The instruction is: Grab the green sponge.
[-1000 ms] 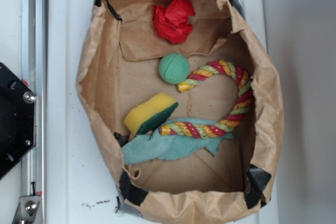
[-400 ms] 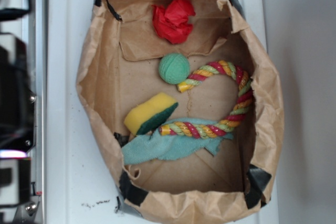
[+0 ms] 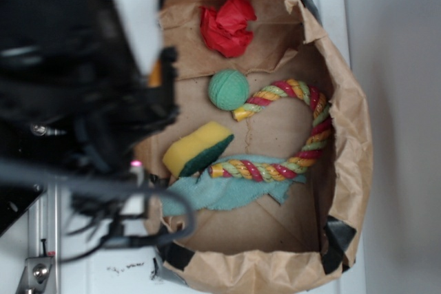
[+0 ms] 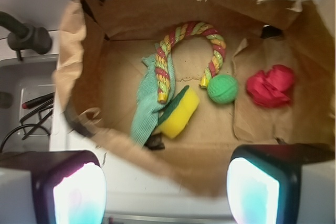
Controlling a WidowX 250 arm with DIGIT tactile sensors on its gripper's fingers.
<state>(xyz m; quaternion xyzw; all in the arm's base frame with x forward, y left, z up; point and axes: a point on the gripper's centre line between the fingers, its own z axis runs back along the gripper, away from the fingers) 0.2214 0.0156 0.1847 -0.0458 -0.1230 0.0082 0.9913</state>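
The green sponge (image 3: 196, 148) lies in the brown paper bag near its left wall, yellow foam up and the dark green layer along its lower right edge. In the wrist view the green sponge (image 4: 179, 116) sits mid-frame against the teal cloth (image 4: 145, 109). My gripper (image 4: 165, 195) hangs open above the bag's near rim, short of the sponge, with nothing between its glowing pads (image 4: 79, 195). In the exterior view my arm (image 3: 76, 80) is a black blur over the bag's left wall, and its fingers cannot be made out.
The crumpled paper bag (image 3: 348, 135) also holds a light-green ball (image 3: 229, 89), a red crumpled wad (image 3: 227, 25), a striped rope toy (image 3: 303, 139) and the teal cloth (image 3: 220, 196). The bag stands on a white surface (image 3: 124, 266). Cables (image 4: 26, 114) lie outside it.
My arm has swung in from the left edge and now covers the bag's left wall. The sponge and the other things in the bag have not moved.
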